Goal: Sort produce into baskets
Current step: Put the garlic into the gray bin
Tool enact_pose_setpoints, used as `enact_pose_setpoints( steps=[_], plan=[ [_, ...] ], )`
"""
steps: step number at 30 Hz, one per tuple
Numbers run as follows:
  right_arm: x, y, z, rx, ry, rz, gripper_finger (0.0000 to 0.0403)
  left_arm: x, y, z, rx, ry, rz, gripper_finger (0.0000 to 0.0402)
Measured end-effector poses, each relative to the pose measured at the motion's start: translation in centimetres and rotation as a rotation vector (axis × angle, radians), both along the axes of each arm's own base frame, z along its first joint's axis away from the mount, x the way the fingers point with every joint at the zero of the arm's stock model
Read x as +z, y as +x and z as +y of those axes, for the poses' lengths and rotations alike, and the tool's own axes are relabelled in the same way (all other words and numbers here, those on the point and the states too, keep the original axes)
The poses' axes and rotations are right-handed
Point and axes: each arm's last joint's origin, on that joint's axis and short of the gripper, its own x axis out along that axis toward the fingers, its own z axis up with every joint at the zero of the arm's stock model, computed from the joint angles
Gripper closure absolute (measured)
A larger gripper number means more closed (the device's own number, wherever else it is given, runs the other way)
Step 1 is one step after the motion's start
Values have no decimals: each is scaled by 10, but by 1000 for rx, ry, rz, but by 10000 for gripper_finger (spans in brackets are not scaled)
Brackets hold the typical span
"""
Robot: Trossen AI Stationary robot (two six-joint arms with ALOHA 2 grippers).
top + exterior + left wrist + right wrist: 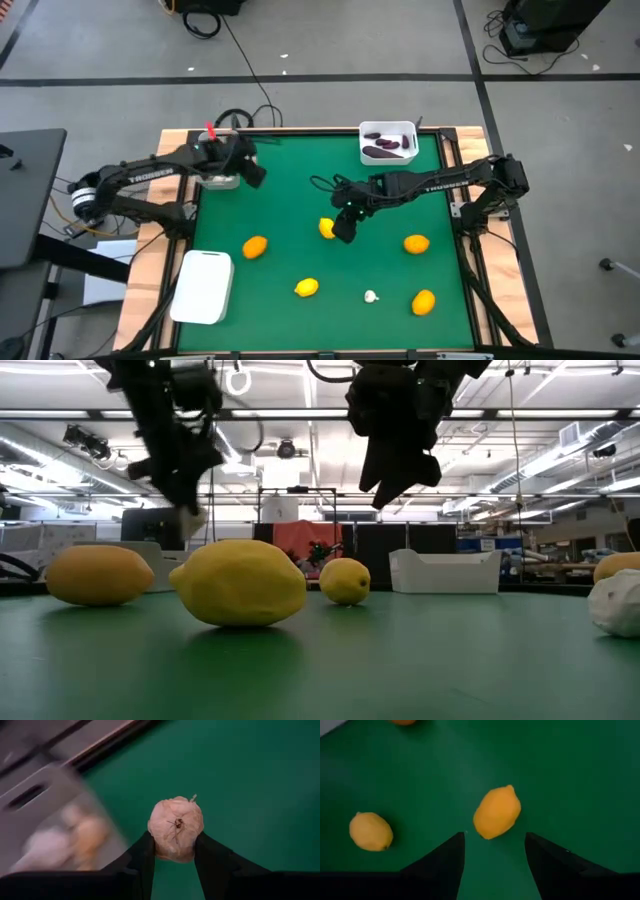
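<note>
While the left gripper (174,857) is clamped on a garlic bulb (175,827), it hangs at about ten o'clock on the green mat (300,180), beside the greyish basket (45,815), which already shows pale bulbs inside, blurred.

Item, step in hand, left arm: delivery of garlic to that basket. Judged best practice: bring the bulb fully over the rim before parting the fingers, and release low so it cannot bounce out onto the mat.

Item, right gripper (495,851): fingers apart, nothing between them, poised above a yellow lemon (497,812) near the mat's centre. Judged best practice: descend straight with the fingers straddling the fruit's narrow waist, not its pointed ends, since the shape will roll or squirt sideways if pinched off-centre.

Item, produce remaining loose on the mat: an orange fruit (255,246) at eight o'clock, a second lemon (307,288) at six o'clock, a loose garlic bulb (371,295) at five o'clock, two more orange fruits (416,243) at four o'clock.

Item, white basket (388,129) at one o'clock, holding dark eggplant pieces (388,151). Second white basket (203,286) at seven o'clock, overhanging the mat's edge; contents not discernible.

Item, lettering: "TROSSEN" in white on each arm's forearm in the high view. No other writing legible.
</note>
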Motion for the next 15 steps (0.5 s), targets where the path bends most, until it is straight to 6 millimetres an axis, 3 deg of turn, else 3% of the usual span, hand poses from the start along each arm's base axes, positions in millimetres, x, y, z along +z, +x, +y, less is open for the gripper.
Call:
enact_pose_setpoints(
  steps=[8,15],
  plan=[
    [2,5,-19,46,-94,-51,187,-28,-42,27,316,-140,141,274],
    [1,4,-32,61,-45,-54,179,-36,-50,33,415,-139,127,223]
  ],
)
